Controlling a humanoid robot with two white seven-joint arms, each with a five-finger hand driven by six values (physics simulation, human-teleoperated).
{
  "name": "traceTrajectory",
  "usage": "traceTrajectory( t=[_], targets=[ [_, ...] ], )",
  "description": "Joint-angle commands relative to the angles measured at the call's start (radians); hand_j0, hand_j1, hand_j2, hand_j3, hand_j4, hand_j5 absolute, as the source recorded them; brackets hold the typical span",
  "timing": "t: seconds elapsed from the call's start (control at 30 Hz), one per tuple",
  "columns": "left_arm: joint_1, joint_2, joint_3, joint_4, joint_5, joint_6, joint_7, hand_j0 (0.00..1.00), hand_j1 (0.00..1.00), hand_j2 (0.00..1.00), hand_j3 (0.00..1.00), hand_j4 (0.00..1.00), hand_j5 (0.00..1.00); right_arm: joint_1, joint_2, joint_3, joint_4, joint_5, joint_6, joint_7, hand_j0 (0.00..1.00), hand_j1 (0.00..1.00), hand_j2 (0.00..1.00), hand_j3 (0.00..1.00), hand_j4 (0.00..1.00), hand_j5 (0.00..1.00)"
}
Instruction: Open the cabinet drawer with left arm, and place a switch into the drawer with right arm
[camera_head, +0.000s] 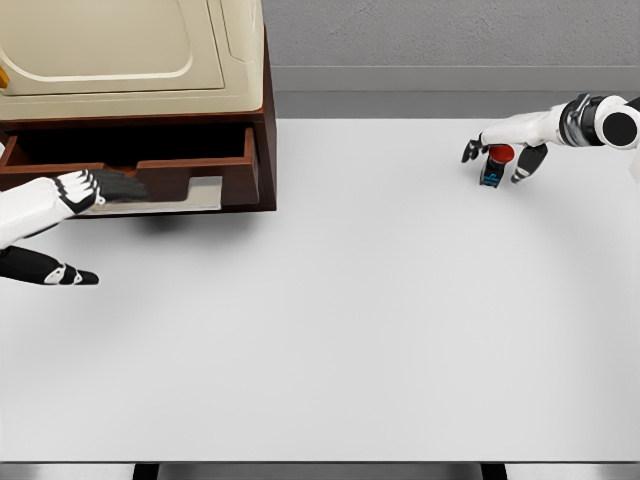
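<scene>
At the upper right of the frame, the right hand (503, 152) reaches in from the right edge, fingers spread and curved down around a switch (493, 166), not visibly closed on it. The switch stands on the white table (350, 330) directly under the palm: a small dark block with a red button on top. It looks light, rigid and smooth, best gripped by its flat sides. At the left edge, the left hand (100, 188) rests flat on the front of the drawer (215, 170), pulled partly out of the cabinet (268, 110).
</scene>
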Motion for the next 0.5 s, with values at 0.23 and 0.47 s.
traceTrajectory(
  t=[0.23, 0.47],
  targets=[
    [0.017, -0.077, 0.077, -0.015, -0.062, 0.003, 0.000, 1.00, 1.00, 1.00, 1.00, 1.00, 1.00, 0.000, -0.002, -0.003, 0.000, -0.004, 0.002, 0.000, 0.68, 0.68, 0.68, 0.68, 0.68, 0.68],
    [0.038, -0.083, 0.084, -0.016, -0.064, 0.003, 0.000, 1.00, 1.00, 1.00, 1.00, 1.00, 1.00, 0.000, -0.002, -0.005, 0.000, -0.004, 0.002, 0.000, 0.56, 0.56, 0.56, 0.56, 0.56, 0.56]
  ],
)
